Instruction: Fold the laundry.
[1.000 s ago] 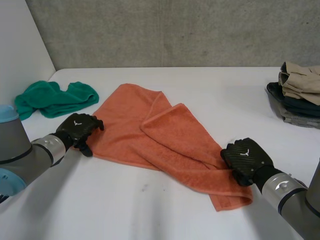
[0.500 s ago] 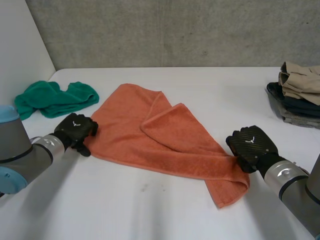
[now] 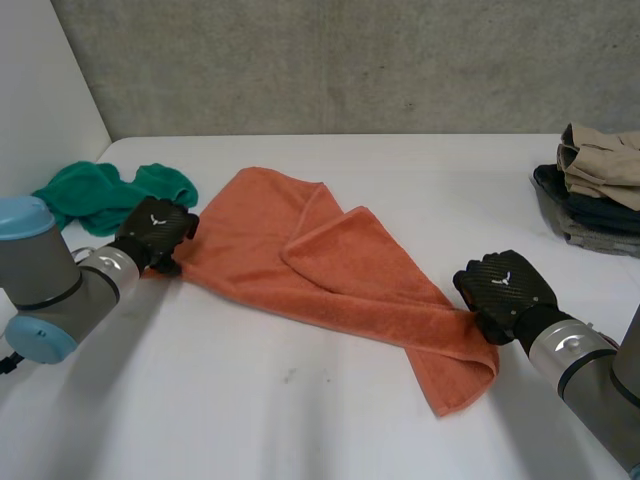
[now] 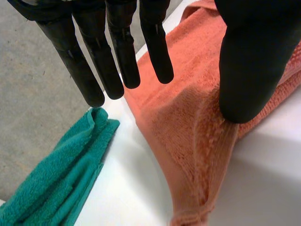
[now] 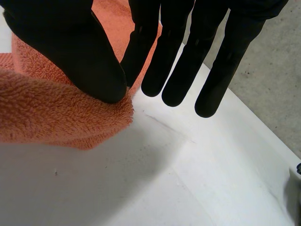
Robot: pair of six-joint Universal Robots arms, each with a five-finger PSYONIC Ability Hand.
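The left hand (image 3: 158, 232) edged forward, fingers (image 4: 120, 61) not yet pinching towel (image 3: 300, 270) like right hand's (image 3: 500, 290); basket (image 3: 585, 236) holds clothes (image 3: 605, 160).

Bright, diffuse light from above evenly covers the white table (image 3: 330, 420). The orange towel (image 3: 300, 265) casts a soft, narrow shadow along its near edge, broadening to a grey patch beneath its raised fold (right wrist view).
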